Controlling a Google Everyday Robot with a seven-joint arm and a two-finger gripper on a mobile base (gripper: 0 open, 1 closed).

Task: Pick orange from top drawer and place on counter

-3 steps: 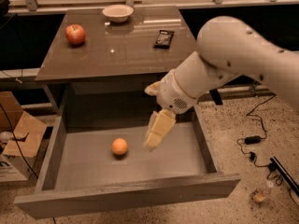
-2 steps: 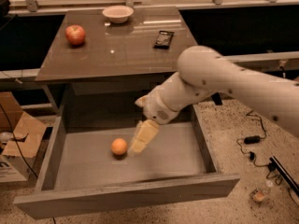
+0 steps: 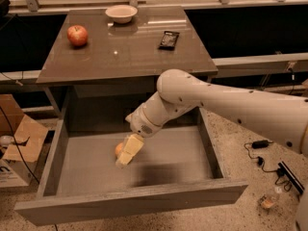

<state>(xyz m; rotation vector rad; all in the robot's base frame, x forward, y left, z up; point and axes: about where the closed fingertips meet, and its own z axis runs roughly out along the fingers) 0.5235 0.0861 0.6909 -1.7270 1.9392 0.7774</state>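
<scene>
The orange (image 3: 118,149) lies on the floor of the open top drawer (image 3: 130,203), left of centre, mostly hidden behind my gripper. My gripper (image 3: 126,155) hangs down into the drawer from the white arm (image 3: 216,100) and sits right at the orange, its pale fingers (image 3: 131,148) covering the fruit's right side. The glossy brown-grey counter (image 3: 125,47) stands above and behind the drawer.
On the counter are a red apple (image 3: 77,35) at the far left, a white bowl (image 3: 121,13) at the back and a dark flat packet (image 3: 169,40) right of centre. A cardboard box (image 3: 17,148) stands left of the drawer. Cables (image 3: 262,150) lie on the floor at right.
My gripper has swung left and down inside the drawer, from right of the orange to directly against it. The orange has not moved.
</scene>
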